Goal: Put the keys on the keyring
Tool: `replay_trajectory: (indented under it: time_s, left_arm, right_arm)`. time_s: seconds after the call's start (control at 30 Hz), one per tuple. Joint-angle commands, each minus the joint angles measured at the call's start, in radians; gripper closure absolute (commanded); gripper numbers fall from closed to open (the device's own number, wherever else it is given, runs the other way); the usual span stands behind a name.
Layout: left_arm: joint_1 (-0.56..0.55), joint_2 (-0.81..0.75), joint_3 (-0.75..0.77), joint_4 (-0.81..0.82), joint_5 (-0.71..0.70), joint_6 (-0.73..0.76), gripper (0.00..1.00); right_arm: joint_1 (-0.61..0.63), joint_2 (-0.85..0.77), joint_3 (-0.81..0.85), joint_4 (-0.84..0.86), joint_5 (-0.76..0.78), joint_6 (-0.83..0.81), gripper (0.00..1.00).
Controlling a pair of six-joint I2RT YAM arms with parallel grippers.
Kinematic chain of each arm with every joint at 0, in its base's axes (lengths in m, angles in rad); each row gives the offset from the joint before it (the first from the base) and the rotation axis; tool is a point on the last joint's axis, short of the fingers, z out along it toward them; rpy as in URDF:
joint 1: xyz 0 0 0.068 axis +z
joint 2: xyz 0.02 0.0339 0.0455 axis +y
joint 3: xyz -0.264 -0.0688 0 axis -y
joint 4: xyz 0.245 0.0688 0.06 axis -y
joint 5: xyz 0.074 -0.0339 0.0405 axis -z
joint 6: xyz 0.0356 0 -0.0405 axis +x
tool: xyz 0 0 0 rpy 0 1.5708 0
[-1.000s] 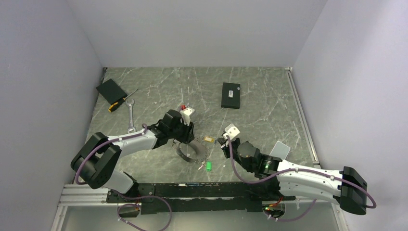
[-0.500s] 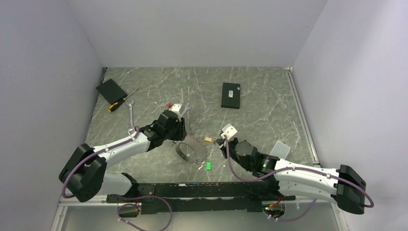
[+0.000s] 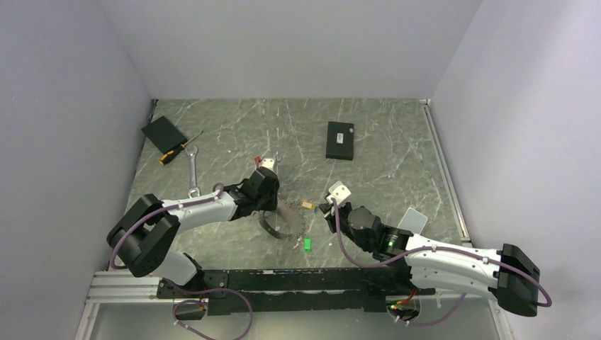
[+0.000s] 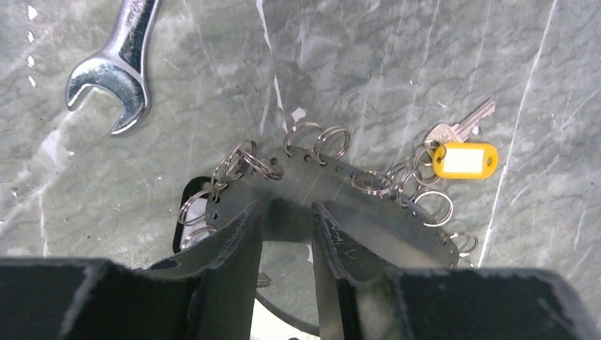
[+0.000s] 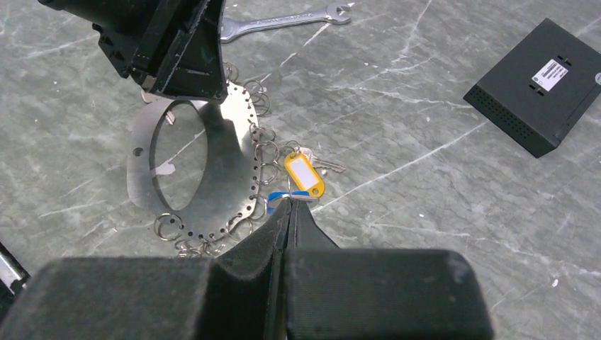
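Steel keyring (image 4: 333,180), lying below the left gripper's (image 4: 285,212) partly open jaws, is risking sliding if the right gripper (image 5: 287,205), pinching a blue-tagged key (image 5: 276,197), pushes against it.

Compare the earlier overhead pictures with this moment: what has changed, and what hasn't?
The left gripper swung slightly left off the keyring, then returned over its far edge. Nothing was visibly grasped or released. The right gripper, shut, the keyring and the yellow-tagged key stayed put.
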Motion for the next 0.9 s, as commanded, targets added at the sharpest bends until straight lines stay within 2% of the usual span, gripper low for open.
replay_trajectory:
  time_s: [0.0,0.23,0.87]
  left_arm:
    - [-0.013,0.022,0.036,0.032,-0.085,-0.031,0.64]
    - [-0.055,0.104,0.087,0.001,-0.198,-0.031,0.69]
    - [-0.112,0.161,0.138,-0.063,-0.332,-0.036,0.74]
  right_arm:
    - [-0.005,-0.014,0.014,0.036,-0.008,0.011,1.00]
    - [-0.004,-0.023,0.014,0.026,-0.003,0.011,1.00]
    - [-0.005,-0.022,0.017,0.022,-0.006,0.010,1.00]
